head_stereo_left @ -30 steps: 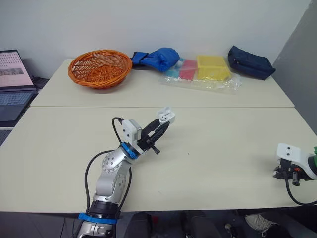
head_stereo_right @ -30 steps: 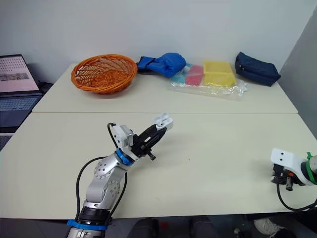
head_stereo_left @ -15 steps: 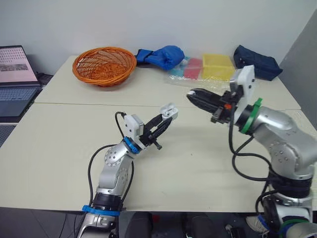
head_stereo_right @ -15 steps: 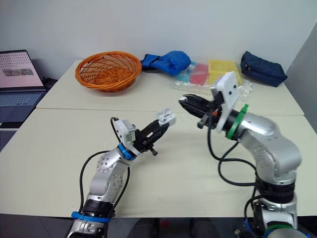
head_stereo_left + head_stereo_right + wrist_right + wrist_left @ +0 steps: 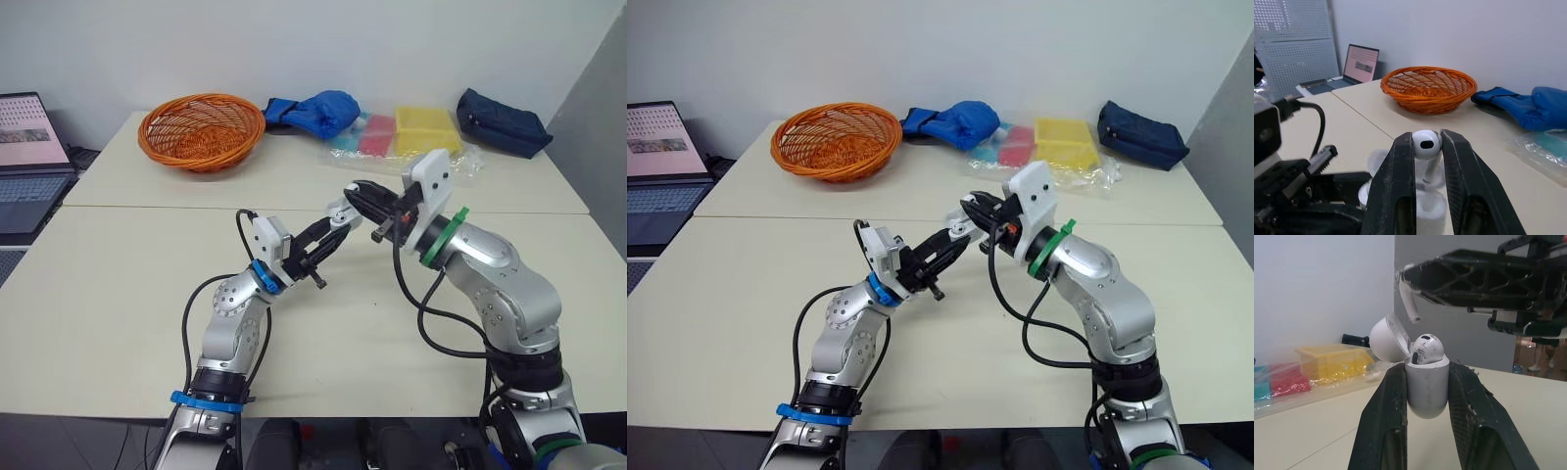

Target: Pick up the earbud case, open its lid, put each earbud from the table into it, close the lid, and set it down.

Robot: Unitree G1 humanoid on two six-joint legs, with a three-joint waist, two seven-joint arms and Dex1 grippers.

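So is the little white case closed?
No, the earbud case has its lid flipped open, with one earbud sitting inside.

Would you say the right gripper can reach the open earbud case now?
Probably yes: the right gripper, holding an earbud, hovers above the earbud case in the left gripper, lid open, nothing between.

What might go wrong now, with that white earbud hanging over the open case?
The right gripper pinches the white earbud above the small white rounded case, which the left gripper clamps by its sides. If the stem misses the opening beside the seated earbud, or knocks the open lid, it may drop onto the cream table.
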